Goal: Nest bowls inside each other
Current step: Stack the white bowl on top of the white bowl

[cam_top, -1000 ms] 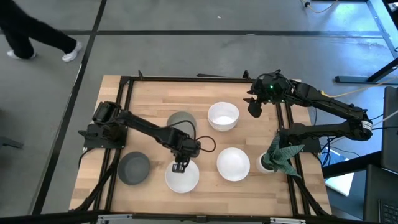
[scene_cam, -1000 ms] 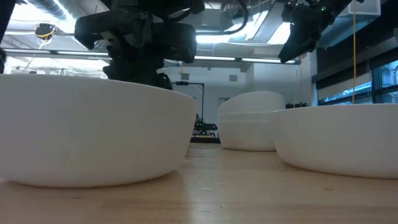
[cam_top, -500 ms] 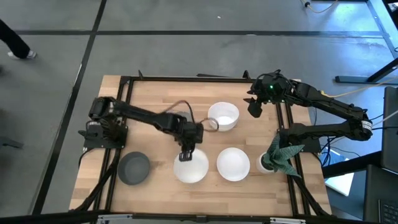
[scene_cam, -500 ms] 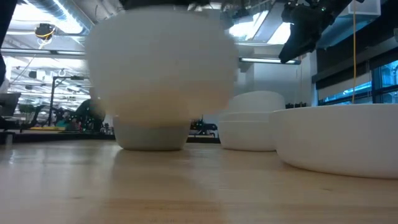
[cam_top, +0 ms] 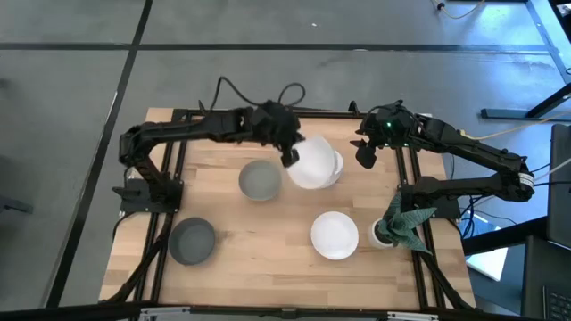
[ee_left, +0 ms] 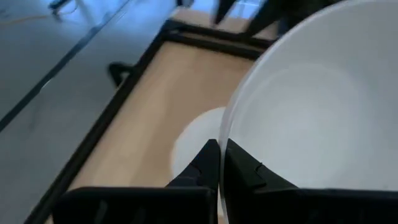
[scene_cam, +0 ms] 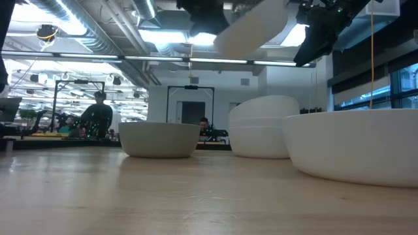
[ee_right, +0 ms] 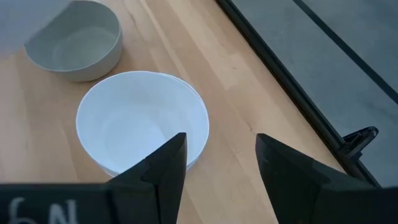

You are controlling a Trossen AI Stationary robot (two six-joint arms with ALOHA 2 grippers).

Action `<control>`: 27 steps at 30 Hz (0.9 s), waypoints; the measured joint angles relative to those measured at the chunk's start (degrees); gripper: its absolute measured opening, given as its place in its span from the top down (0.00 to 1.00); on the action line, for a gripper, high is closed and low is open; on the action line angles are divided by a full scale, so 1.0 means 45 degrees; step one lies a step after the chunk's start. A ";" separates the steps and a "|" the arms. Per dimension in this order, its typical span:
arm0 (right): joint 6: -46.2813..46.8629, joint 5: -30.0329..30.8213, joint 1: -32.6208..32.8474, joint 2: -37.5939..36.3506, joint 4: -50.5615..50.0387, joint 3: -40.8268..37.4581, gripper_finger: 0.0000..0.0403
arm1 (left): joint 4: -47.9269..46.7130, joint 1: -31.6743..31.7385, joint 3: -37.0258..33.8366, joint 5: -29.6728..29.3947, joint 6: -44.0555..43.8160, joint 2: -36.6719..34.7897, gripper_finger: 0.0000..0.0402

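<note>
My left gripper is shut on a white bowl held in the air over the white bowl stack near the far edge. In the low view the held bowl hangs tilted above the stack. Another white bowl and two grey bowls sit on their bases on the table. My right gripper hovers open to the right of the stack; its wrist view shows a white bowl and a grey bowl below. My left gripper pinches the held bowl's rim on the side toward the table's left, one finger outside the wall and one finger inside. The fingers come slanting down from the far left. The bowl is lifted clear and tilted.
A small white pot with a green plant stands at the table's right edge beside the near white bowl. A black frame runs around the tabletop. Bare wood lies in the near middle. People and equipment show in the room behind.
My left gripper, shut on the rim of the near white bowl, lifted it off the table and carried it toward the far edge and the right, up to above the white stack. The bowl has tipped on the way. The right arm has kept still.
</note>
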 joint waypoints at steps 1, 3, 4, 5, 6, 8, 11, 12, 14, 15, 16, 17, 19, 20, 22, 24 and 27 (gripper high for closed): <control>0.0005 0.0005 -0.0005 0.0002 0.0005 0.0000 0.52 | -0.0035 0.0218 -0.0002 0.0000 -0.0002 0.0019 1.00; 0.0011 0.0043 -0.0010 0.0004 0.0000 0.0000 0.52 | 0.0519 0.0620 0.0022 0.0000 -0.0064 0.0241 1.00; 0.0013 0.0127 -0.0014 0.0001 0.0005 0.0000 0.52 | 0.0620 0.0804 0.0027 0.0000 -0.0076 0.0342 1.00; 0.0021 0.0183 -0.0014 0.0004 0.0005 0.0000 0.52 | 0.0554 0.0973 0.0014 0.0007 -0.0071 0.0454 1.00; 0.0021 0.0197 -0.0014 0.0003 0.0005 0.0000 0.52 | 0.0808 0.1101 0.0010 0.0036 -0.0068 0.0671 1.00; 0.0020 0.0204 -0.0014 0.0005 0.0010 0.0000 0.52 | 0.1529 0.1345 0.0015 0.0539 -0.0189 0.1143 1.00; 0.0073 0.0209 -0.0014 0.0004 0.0002 0.0000 0.52 | 0.2158 0.1567 0.0015 0.1622 -0.0487 0.1964 1.00; 0.0072 0.0205 -0.0010 0.0001 -0.0013 0.0000 0.52 | 0.2193 0.1607 0.0015 0.1846 -0.0578 0.2215 1.00; 0.0087 0.0213 -0.0014 0.0000 -0.0016 0.0000 0.52 | 0.2206 0.1629 0.0010 0.2026 -0.0644 0.2689 1.00; 0.0087 0.0218 -0.0014 0.0000 -0.0038 0.0000 0.52 | 0.2188 0.1624 0.0010 0.2031 -0.0635 0.2923 1.00; 0.0094 0.0215 -0.0014 0.0000 -0.0042 0.0000 0.52 | 0.2184 0.1624 0.0010 0.2050 -0.0640 0.3131 1.00; 0.0149 0.0218 -0.0014 0.0000 -0.0039 0.0000 0.52 | 0.2167 0.1624 0.0006 0.2072 -0.0645 0.3312 1.00; 0.0267 0.0214 -0.0014 0.0000 -0.0049 0.0000 0.52 | 0.2130 0.1629 0.0000 0.2184 -0.0642 0.3565 1.00; 0.0281 0.0218 -0.0014 0.0000 -0.0066 0.0000 0.52 | 0.2146 0.1631 0.0000 0.2272 -0.0651 0.3618 1.00; 0.0277 0.0223 -0.0014 0.0000 -0.0119 0.0000 0.52 | 0.2120 0.1643 -0.0010 0.2293 -0.0645 0.3616 1.00; 0.0279 0.0223 -0.0014 0.0000 -0.0139 0.0000 0.52 | 0.2155 0.1643 -0.0010 0.2161 -0.0654 0.3606 1.00; 0.0272 0.0223 -0.0014 0.0000 -0.0135 0.0000 0.52 | 0.1902 0.1743 -0.0005 0.2151 -0.0883 0.3603 1.00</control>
